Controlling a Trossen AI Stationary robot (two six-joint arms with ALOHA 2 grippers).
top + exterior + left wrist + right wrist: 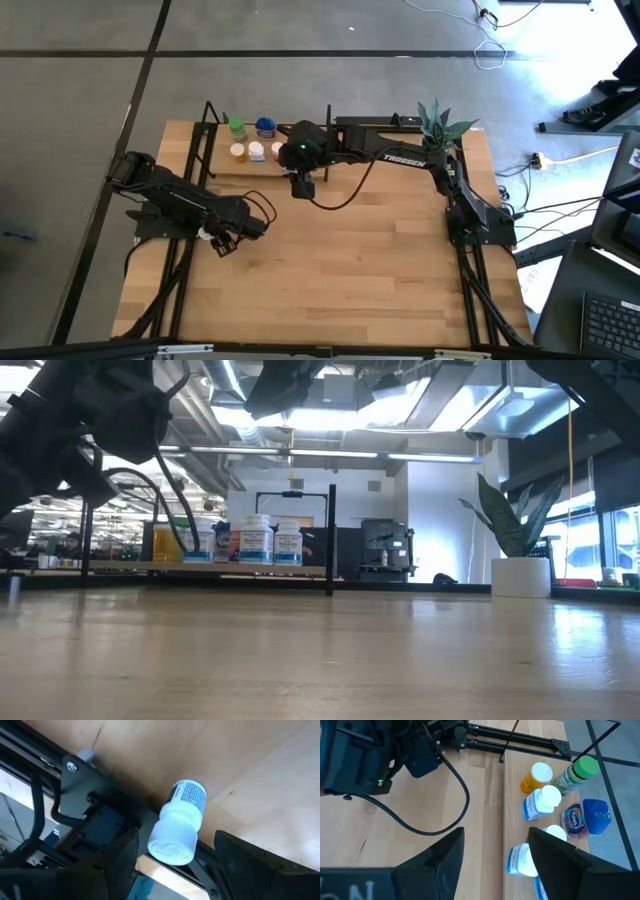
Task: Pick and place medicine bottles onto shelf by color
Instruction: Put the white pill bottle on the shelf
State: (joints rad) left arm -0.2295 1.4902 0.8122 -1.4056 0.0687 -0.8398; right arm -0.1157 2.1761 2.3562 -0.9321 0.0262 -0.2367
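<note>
Near the surface's left edge, the left gripper point(172, 865) spread wide around a standing white plastic bottle point(179, 822), not yet clamped. Standing upright, it was unlikely to roll away. Over the light-wood shelf point(512, 785), the right gripper point(495, 847) hovered open above at least 6 bottles.

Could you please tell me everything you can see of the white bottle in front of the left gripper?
The white bottle is a small round plastic one with a white cap facing the wrist camera and a printed blue-and-white label round its body. It stands upright on the table, against a black frame rail at the table's left edge. The left gripper is open, one finger on each side of the cap; none visibly touches it. From above it shows as a white speck.
</note>
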